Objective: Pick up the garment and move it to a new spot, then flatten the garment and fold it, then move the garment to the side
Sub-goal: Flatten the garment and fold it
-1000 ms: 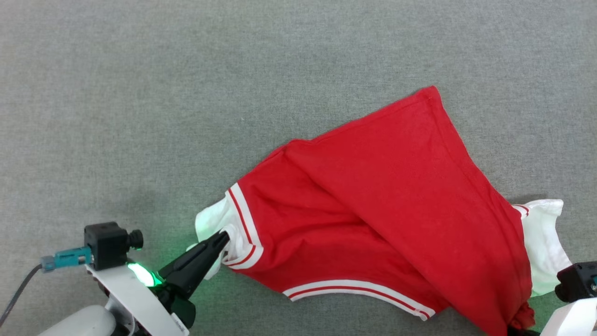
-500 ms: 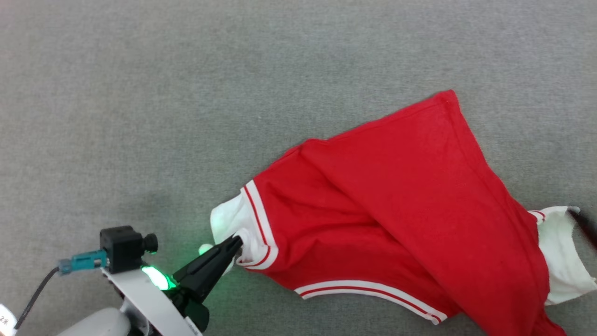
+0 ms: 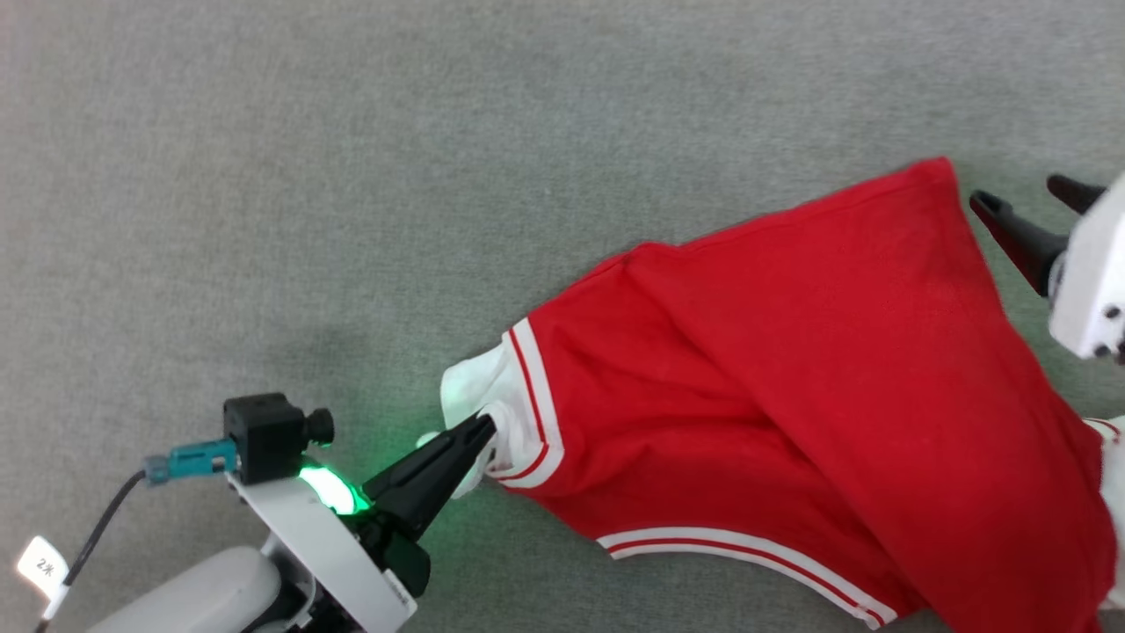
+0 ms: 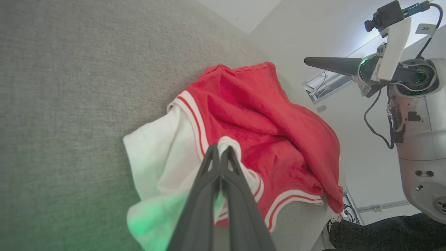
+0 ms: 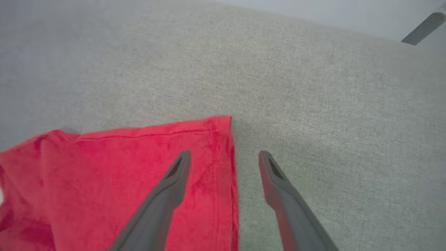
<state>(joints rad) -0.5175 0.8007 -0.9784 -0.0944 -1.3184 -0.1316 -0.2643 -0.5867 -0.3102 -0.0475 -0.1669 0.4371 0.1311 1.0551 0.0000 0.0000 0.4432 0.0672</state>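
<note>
Garment [image 3: 791, 378] lies bunched on worktop [image 3: 352, 176], flattening and folding undone; left gripper [image 3: 482, 428] jaws clench its sleeve [image 3: 470, 396], right gripper [image 5: 224, 153] jaws spread wide.

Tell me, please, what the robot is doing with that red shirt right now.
The robot is handling a red jersey that lies rumpled on the grey surface. Its left gripper is shut on the white sleeve at the jersey's left end. The right gripper is open at the far red corner, one finger over the cloth and one over bare surface, holding nothing. The jersey is not yet flat or folded.
</note>
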